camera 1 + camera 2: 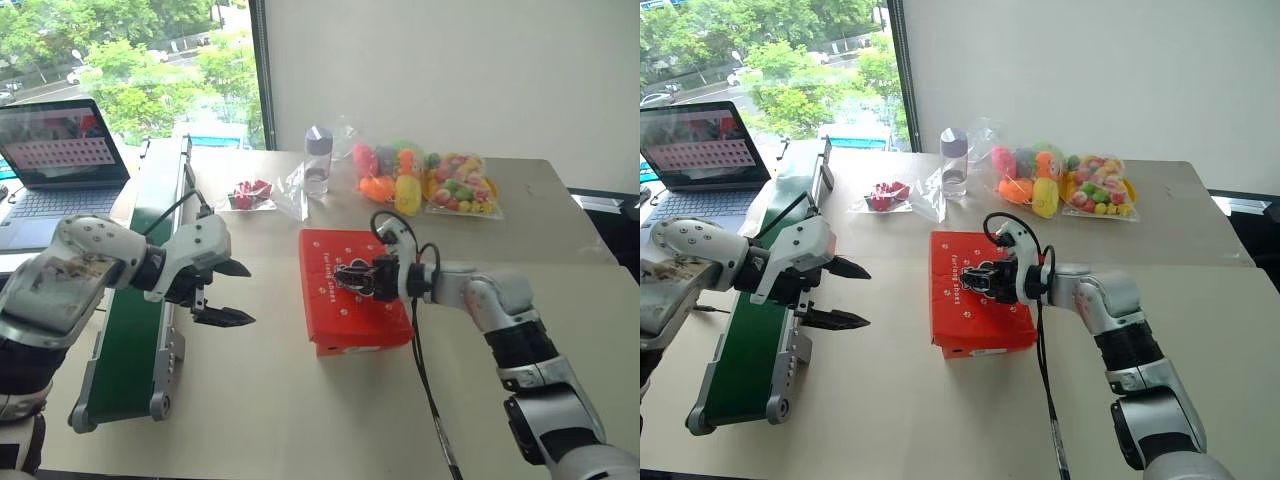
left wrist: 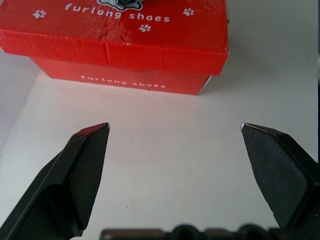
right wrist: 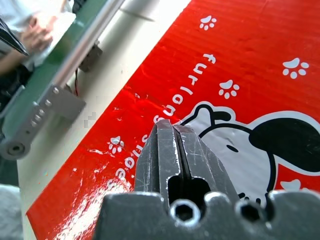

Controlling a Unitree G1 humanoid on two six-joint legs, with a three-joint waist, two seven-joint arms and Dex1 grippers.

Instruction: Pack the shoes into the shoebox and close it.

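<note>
step: closing. I read the lid of the flat red-orange cardboard shoebox [image 1: 352, 292] as down; shoes presumably inside.
box: mid-bench [image 1: 560, 330].
right claw [image 1: 349, 279]: fingers pressed together, tips over the lid print.
left claw [image 1: 222, 292]: spread wide, empty, left of box.
next: press lid flush, check edges.

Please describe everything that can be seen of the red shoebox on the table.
The shoebox is a flat, rectangular red-orange cardboard box lying on the table with its lid down. The glossy lid carries a white cartoon dog, white paw prints and the words "furlong shoes", repeated on one side wall. The shut right gripper is over the lid, apparently touching it. The open left gripper stands apart, facing that side wall.
</note>
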